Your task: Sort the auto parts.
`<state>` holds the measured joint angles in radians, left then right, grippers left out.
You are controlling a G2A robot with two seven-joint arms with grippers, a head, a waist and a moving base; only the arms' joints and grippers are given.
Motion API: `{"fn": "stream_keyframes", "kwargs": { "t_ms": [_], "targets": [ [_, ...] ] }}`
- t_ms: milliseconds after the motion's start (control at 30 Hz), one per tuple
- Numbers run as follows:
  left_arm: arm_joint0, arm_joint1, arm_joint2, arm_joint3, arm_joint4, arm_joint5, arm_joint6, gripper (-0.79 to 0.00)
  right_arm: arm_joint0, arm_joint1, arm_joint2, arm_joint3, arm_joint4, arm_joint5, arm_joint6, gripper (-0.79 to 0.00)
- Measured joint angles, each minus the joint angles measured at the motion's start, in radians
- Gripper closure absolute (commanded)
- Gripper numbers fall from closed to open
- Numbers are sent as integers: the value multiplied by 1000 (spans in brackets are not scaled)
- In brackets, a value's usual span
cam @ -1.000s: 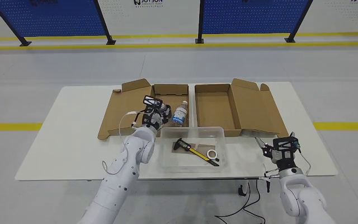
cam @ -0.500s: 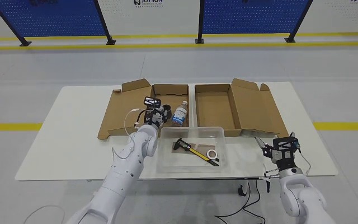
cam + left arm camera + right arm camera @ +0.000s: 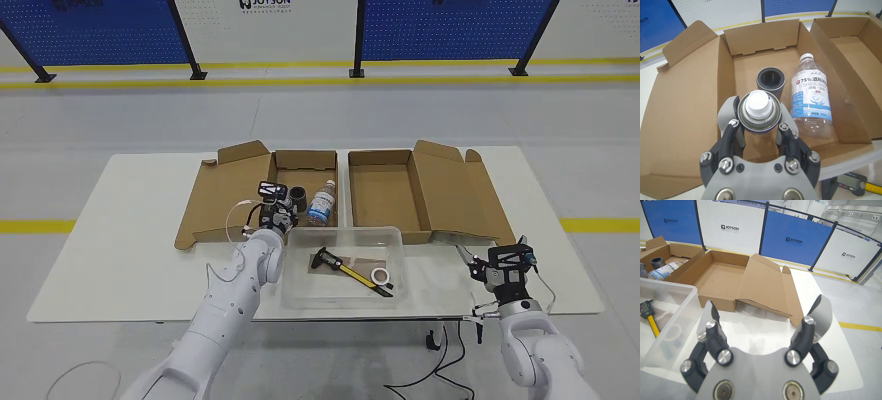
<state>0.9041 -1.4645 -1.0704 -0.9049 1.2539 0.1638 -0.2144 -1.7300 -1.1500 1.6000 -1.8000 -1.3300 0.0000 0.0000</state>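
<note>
Inside the left box (image 3: pixel 696 85), near its front wall, the left tool (image 3: pixel 759 108) clamps an upright spray can (image 3: pixel 757 103), beside a black cylinder (image 3: pixel 770 81) and a lying bottle (image 3: pixel 811 98). At the right front corner of the desk (image 3: pixel 130 250), the right tool (image 3: pixel 765 306) hangs, jaws spread.

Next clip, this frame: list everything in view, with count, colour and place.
table: 1, white, under everything
left box: 1, brown cardboard, open, on table
right box: 1, brown cardboard, open, beside left box
bin: 1, clear plastic, in front of both boxes
cylinder: 1, black, upright in left box
bottle: 1, clear, blue-white label, lying in left box
caliper: 1, black and yellow, in bin
tape roll: 1, whitish, in bin
spray can: 1, silver, white cap, over left box
left gripper: jaws shut on spray can
right gripper: jaws open, over table's near right part
</note>
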Motion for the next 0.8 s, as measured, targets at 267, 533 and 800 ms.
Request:
{"fn": "stream_keyframes", "kwargs": {
  "t_ms": [267,533,800],
  "targets": [
    [-10,-7,2,22,-5,1,5,-785,0,0,0,0,0,0,0,-785],
    [-14,-9,-7,13,2,7,12,-785,0,0,0,0,0,0,0,-785],
    [3,1,-46,-89,22,10,14,-785,0,0,0,0,0,0,0,-785]
  ]
}}
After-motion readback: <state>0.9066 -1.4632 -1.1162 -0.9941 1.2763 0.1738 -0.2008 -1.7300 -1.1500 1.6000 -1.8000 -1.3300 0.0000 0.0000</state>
